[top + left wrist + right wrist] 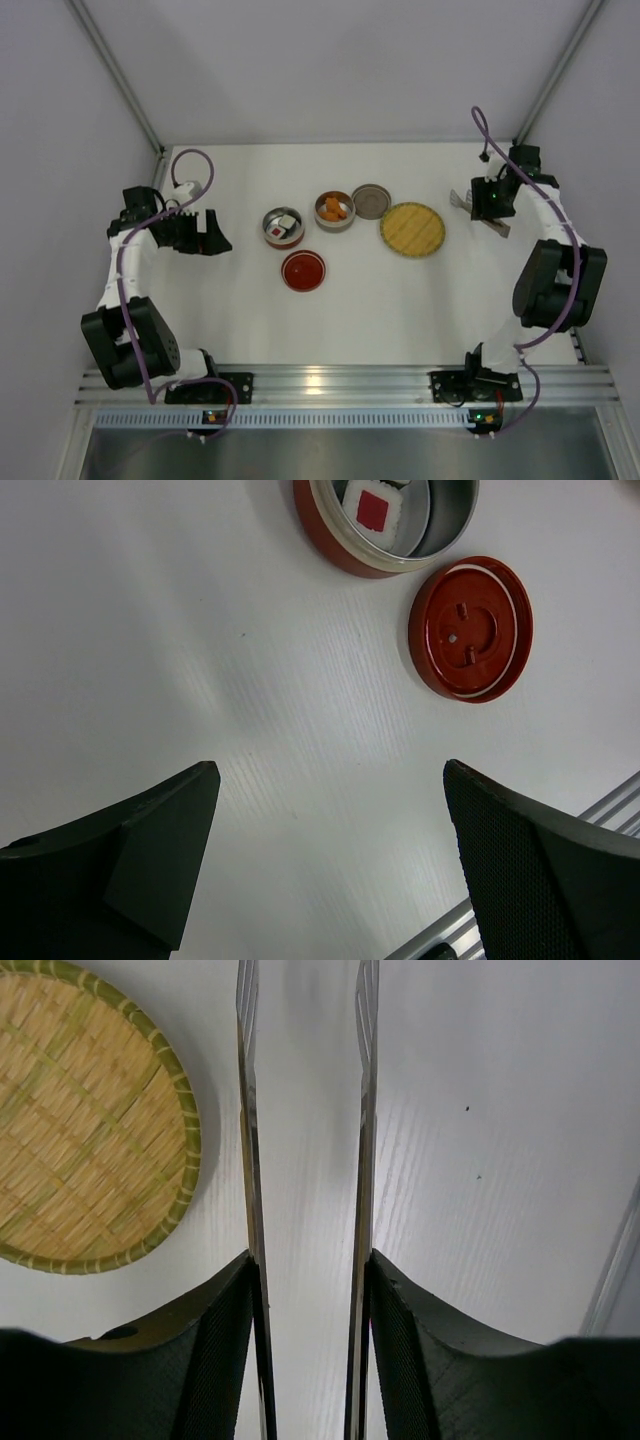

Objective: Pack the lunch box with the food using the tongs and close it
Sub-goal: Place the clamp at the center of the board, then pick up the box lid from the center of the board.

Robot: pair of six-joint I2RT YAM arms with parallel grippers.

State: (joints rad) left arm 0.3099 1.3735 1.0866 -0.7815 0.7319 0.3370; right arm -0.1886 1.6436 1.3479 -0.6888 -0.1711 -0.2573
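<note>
Top external: food (334, 208) sits in tins (265, 228) on counter (400, 310); tongs (498, 228) far right. Left wrist: left gripper (330, 770) jaws spread, empty. Right wrist: right gripper (308, 1260) jaws pinching tongs, prob. light, springy, slick steel; hold approx. mid-arm.

- The tongs (249, 1160) are slim and silver. Their two thin arms run almost parallel and are pinched between the fingers of the right pincer (308, 1260).
- An open round tin (268, 232) holds a white roll (372, 508) with a red square top.
- A second open tin (318, 218), just beside it, holds orange chunks (333, 208).
- A red lid (303, 270) lies inner face up near the first tin.
- A grey lid (371, 200) lies flat beside the second.
</note>
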